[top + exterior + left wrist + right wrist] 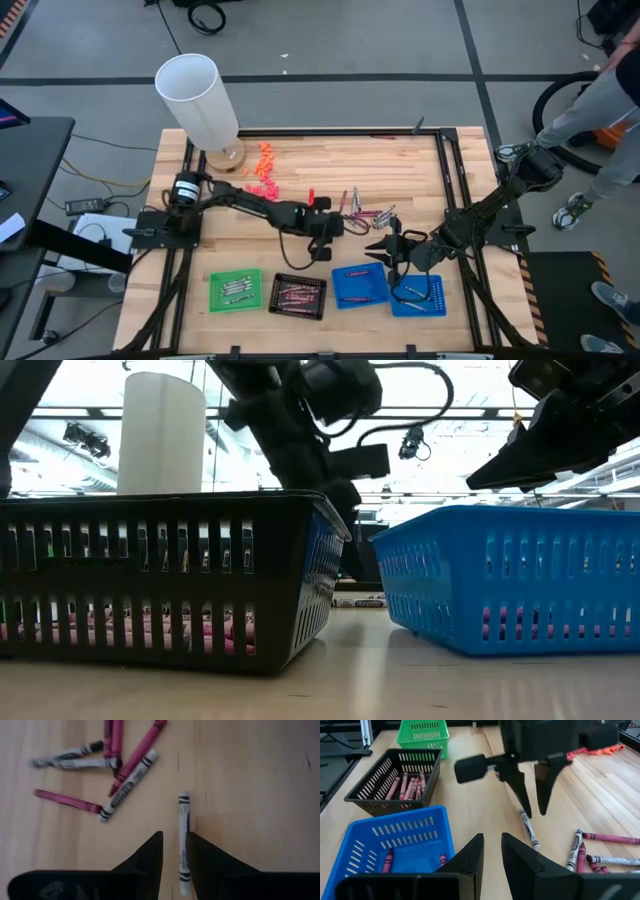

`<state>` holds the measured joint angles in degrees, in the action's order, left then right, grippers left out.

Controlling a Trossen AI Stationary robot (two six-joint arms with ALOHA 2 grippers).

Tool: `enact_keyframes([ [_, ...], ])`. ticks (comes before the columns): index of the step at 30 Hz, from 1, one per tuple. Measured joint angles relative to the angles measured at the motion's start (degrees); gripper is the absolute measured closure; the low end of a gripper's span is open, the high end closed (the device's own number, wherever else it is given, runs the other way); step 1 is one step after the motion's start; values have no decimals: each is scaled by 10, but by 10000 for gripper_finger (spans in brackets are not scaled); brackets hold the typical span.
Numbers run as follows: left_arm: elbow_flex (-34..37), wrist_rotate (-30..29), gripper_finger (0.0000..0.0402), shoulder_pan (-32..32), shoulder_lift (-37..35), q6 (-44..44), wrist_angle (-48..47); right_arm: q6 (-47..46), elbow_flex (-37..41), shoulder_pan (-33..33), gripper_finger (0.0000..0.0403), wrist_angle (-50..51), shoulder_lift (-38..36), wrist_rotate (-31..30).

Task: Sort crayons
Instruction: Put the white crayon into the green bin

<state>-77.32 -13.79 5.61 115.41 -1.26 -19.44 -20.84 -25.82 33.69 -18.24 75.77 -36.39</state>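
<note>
Loose crayons (pixel 122 775), red and silver-grey, lie in a cluster on the wooden table (pixel 300 165); the cluster also shows in the high view (pixel 365 210). One silver-grey crayon (pixel 183 840) lies apart from them. My left gripper (pixel 174 835) is open, tilted down over this crayon, one finger on each side of it. The right wrist view shows its fingertips (pixel 529 812) just above the crayon's far end (pixel 527 827), not touching. My right gripper (pixel 492 836) hangs near the blue tray (pixel 400 815), open by a narrow gap, with nothing between its fingers.
Along the near edge stand a green tray (pixel 235 291), a black tray (pixel 395 780) holding reddish crayons, and two blue trays (pixel 360 285) (pixel 418 295). Orange pieces (pixel 263 165) and a white cylinder (pixel 200 100) sit far left. A person (pixel 600 110) stands at the right.
</note>
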Motion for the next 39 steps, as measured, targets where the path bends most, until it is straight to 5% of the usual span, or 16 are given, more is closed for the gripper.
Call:
enact_keyframes([
  [13, 0, 131, 308, -36, 28, 9, 16, 0, 0, 1, 325, 5, 0, 0],
  [23, -2, 131, 313, -35, 40, 6, 16, 0, 0, 1, 325, 4, 0, 0],
  [32, -3, 130, 390, -35, 39, 6, -3, 0, 0, 1, 325, 4, 0, 0],
  [39, 0, 126, 384, -31, 23, 17, -37, 0, 0, 1, 325, 4, 0, 0],
])
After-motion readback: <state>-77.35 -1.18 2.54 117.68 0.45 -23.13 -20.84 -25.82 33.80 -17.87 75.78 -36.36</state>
